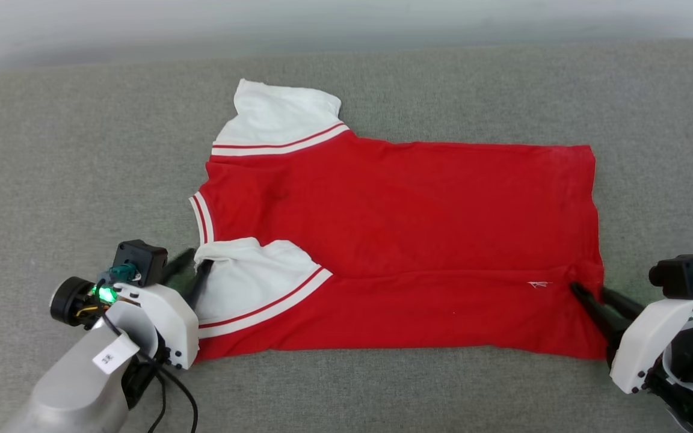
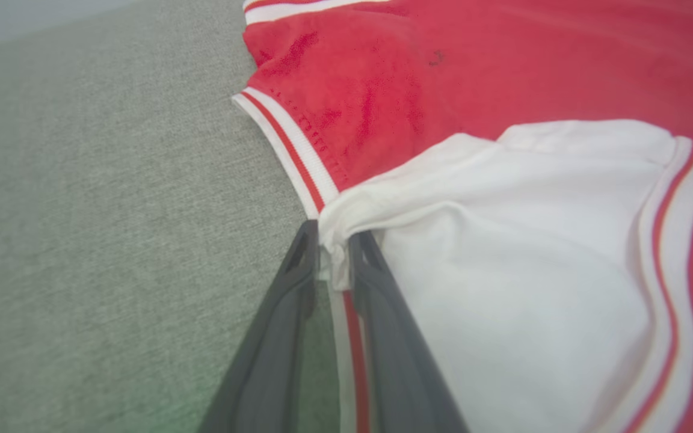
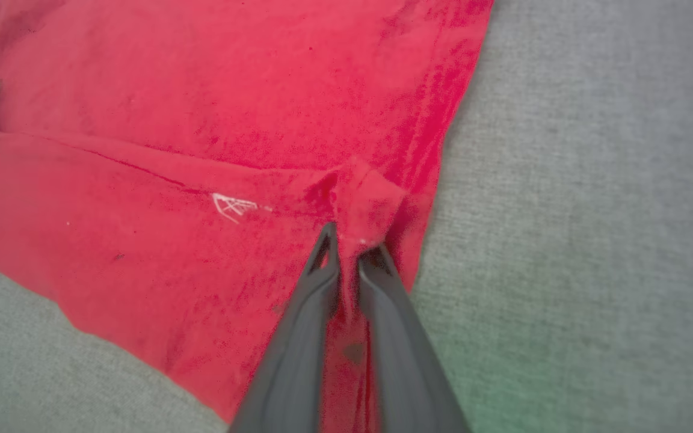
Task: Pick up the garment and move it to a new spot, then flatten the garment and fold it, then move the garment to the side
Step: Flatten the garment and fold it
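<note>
Garment [image 1: 394, 204] lay spread on grey cushion [image 1: 82, 150], its near long edge already folded up over the body, so the small white logo [image 1: 539, 284] sat on top of that folded strip; by my read the step in hand was the first lengthwise fold, at set-down.

R gripper [image 1: 587, 290] was just beside the logo, hem side, jaws nearly together & clamped on a pucker of red hem; L gripper [image 1: 197, 263] was well apart from the logo, at the other end of the same strip, jaws narrow & pinching the edge of the near sleeve [image 1: 250, 282].

To do it well: both corners needed laying level w/ the logo line so the fold ran straight; both ends let go together; fingers backed out low, not upward, else the cloth would lift; the bump beside the logo wanted smoothing after.

Head view gave the whole outline, incl. far sleeve [image 1: 280, 114] sticking out, furthest from the logo; R wrist view made plain the pleat between the tips, too small to read from the head; L wrist view made plain the striped collar trim [image 1: 202, 216] touching the pinched sleeve edge.
</note>
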`<state>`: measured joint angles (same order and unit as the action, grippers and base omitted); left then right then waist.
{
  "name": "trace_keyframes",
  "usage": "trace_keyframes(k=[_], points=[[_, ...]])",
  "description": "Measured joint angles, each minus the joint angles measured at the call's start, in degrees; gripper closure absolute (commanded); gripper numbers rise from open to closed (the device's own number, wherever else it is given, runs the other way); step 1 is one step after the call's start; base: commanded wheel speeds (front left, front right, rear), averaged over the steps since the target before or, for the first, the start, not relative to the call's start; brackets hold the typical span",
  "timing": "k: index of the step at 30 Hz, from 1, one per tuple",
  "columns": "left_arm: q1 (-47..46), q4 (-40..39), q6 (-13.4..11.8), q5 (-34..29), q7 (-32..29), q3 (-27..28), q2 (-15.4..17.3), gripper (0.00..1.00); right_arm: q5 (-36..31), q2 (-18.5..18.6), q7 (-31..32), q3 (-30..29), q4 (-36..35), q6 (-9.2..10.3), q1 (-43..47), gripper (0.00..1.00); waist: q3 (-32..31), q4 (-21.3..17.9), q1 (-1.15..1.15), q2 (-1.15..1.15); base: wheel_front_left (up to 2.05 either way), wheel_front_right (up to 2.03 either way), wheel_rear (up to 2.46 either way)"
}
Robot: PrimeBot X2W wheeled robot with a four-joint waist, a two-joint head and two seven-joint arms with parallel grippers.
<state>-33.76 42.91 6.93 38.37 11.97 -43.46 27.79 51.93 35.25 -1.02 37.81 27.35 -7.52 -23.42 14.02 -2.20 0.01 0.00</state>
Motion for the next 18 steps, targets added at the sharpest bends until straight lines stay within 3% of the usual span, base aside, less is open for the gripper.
trace_keyframes(k=[7,12,17,18], points=[[-1.9,-0.4,0.4,1.8,-1.6,-0.5,1.0,0.0,0.0,1.4,-3.1,-1.1,-2.4,0.0,1.4,0.0,-3.3,0.7,0.0,0.0,0.0,0.0,0.0],[-3.5,-5.2,0.4,4.9,-9.4,-2.8,3.4,0.0,-1.0,2.8,-3.6,-3.2,-4.8,0.0,2.9,0.0,-5.3,1.7,0.0,0.0,0.0,0.0,0.0],[-6.3,-11.8,0.5,11.7,-22.1,-5.2,7.3,0.0,-2.7,2.6,-2.6,-4.9,-6.6,0.0,4.0,0.0,-6.4,2.3,0.0,0.0,0.0,0.0,0.0],[-9.2,-16.1,0.5,17.8,-36.2,-7.1,9.9,0.0,-4.3,1.8,-1.3,-6.9,-7.9,0.0,5.0,0.0,-6.9,2.5,0.0,0.0,0.0,0.0,0.0]])
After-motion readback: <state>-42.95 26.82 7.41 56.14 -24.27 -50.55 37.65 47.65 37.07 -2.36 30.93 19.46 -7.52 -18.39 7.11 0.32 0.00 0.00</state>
